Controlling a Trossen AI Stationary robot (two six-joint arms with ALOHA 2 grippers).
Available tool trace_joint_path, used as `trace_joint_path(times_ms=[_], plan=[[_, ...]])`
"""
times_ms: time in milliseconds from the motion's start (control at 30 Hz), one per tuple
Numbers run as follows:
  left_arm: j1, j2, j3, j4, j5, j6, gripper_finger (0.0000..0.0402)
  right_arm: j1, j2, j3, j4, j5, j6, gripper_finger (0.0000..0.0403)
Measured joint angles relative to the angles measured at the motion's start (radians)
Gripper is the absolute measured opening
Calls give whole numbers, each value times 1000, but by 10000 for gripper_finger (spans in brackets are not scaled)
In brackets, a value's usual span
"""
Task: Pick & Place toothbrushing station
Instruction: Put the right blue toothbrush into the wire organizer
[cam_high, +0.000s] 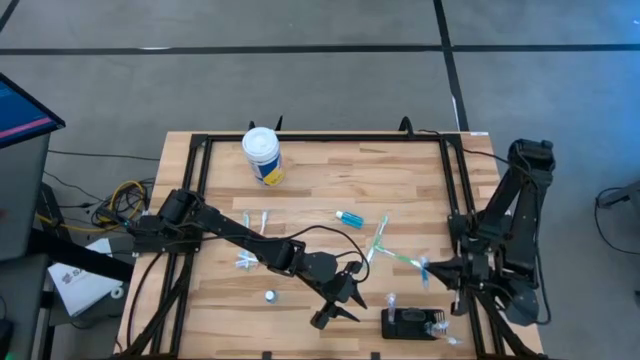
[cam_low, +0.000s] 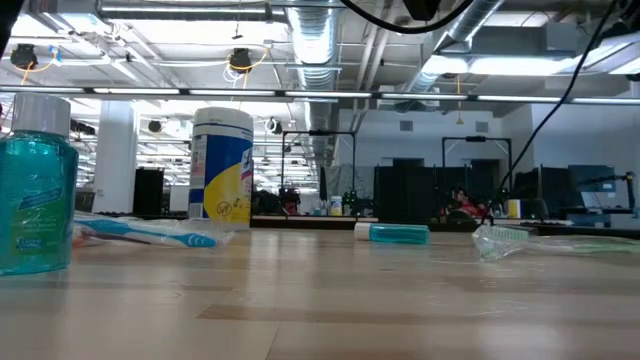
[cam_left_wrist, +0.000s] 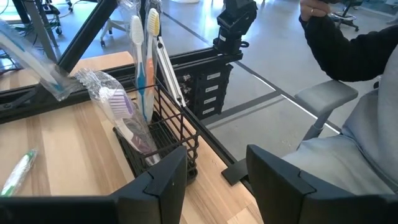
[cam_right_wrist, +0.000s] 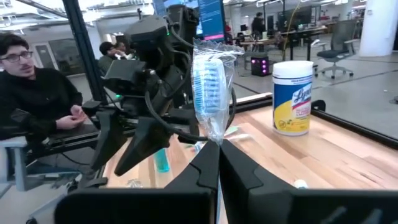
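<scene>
The toothbrushing station (cam_high: 410, 322) is a small black holder at the table's near edge, right of centre; in the left wrist view the station (cam_left_wrist: 163, 146) stands on the wood with several toothbrushes (cam_left_wrist: 144, 56) sticking up out of it. My left gripper (cam_high: 338, 305) hovers open just left of it, fingers pointing at it, nothing between them (cam_left_wrist: 217, 186). My right gripper (cam_high: 432, 270) is at the table's right side, shut on a plastic-wrapped toothbrush (cam_right_wrist: 208, 87) with blue bristles. My right gripper pinches the wrapped toothbrush between its two fingers, low on the wrapper just under the brush head (cam_right_wrist: 216, 138). The fingers lie level, coming from the table's right side. The brush stands upright above the fingers, head up, clear of the table.
A white-lidded yellow-and-blue tub (cam_high: 263, 155) stands at the far left. A teal tube (cam_high: 350, 217), wrapped toothbrushes (cam_high: 385, 245) and small items (cam_high: 250, 260) lie mid-table. A mouthwash bottle (cam_low: 35, 195) stands near the low camera. A seated person (cam_left_wrist: 348, 74) is beyond the table's near edge.
</scene>
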Motion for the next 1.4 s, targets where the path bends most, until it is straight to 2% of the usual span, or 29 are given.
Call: trace_joint_path(times_ms=[400, 733, 1133, 1400], plan=[[0, 0, 0, 0, 0, -8, 159, 97, 0, 0, -9, 0, -7, 0], [0, 0, 0, 0, 0, -8, 159, 125, 3, 0, 17, -1, 0, 0], [0, 0, 0, 0, 0, -8, 159, 176, 141, 0, 158, -2, -11, 0], [0, 0, 0, 1, 0, -8, 159, 175, 171, 0, 189, -2, 1, 0]])
